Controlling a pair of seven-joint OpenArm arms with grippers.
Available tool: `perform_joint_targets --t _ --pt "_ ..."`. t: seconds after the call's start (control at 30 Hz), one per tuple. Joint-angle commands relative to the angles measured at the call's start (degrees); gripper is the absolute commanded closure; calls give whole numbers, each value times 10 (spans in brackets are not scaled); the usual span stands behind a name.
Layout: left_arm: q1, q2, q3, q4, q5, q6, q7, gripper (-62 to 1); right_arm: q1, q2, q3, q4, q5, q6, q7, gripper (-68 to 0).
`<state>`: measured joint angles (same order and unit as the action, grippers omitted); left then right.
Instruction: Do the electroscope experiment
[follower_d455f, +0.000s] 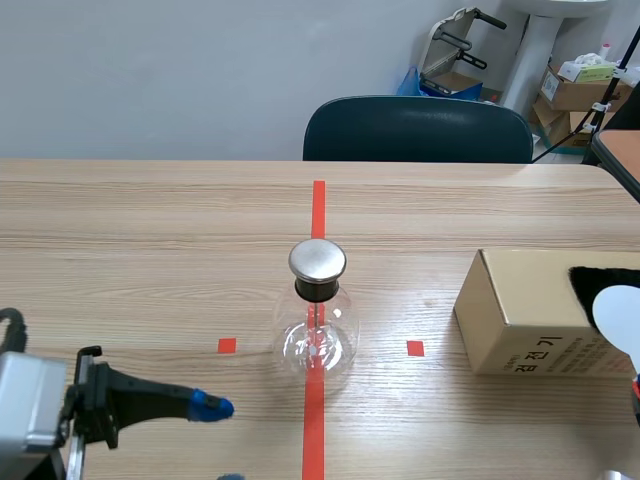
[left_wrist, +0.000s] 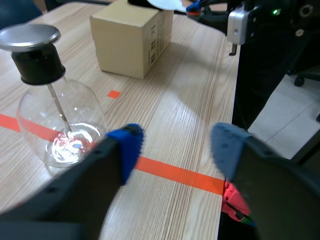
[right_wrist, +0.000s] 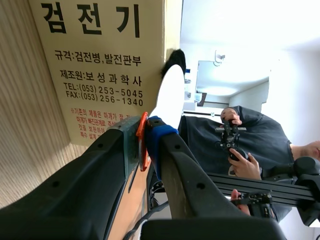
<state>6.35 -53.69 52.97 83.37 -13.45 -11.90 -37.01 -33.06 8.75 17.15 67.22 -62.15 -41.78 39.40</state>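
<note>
The wooden table (follower_d455f: 150, 230) carries the electroscope (follower_d455f: 317, 320) at its middle, upright on the long orange-red tape line. It is a clear glass flask with a black stopper, a round metal cap (follower_d455f: 317, 260) on top and a thin rod running down inside. Beyond the electroscope, at the table's far edge, stands a dark chair (follower_d455f: 418, 130). To the electroscope's right, well apart from it, lies a cardboard box (follower_d455f: 520, 315) printed with Korean lettering. The left gripper (left_wrist: 177, 141) hangs low over the table at the electroscope's near left, close to the flask but not touching it, its blue-padded fingers partly open with nothing between them. The right gripper (right_wrist: 144, 129) is far to the electroscope's right, past the box, its fingers clamped on the thin orange handle (right_wrist: 142, 150) of a white round paddle (right_wrist: 169, 95). The paddle's far end meets a black furry tuft (right_wrist: 174, 59) by the box's edge.
</note>
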Motion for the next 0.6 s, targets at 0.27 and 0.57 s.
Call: perform_joint_targets --t 0.27,0.57 --pt "-44 66 4 -21 -4 35 31 -55 -4 6 2 37 26 -31 -1 -6" --pt "-113 143 4 -130 -7 37 41 -31 -25 6 9 210 35 62 -56 -6"
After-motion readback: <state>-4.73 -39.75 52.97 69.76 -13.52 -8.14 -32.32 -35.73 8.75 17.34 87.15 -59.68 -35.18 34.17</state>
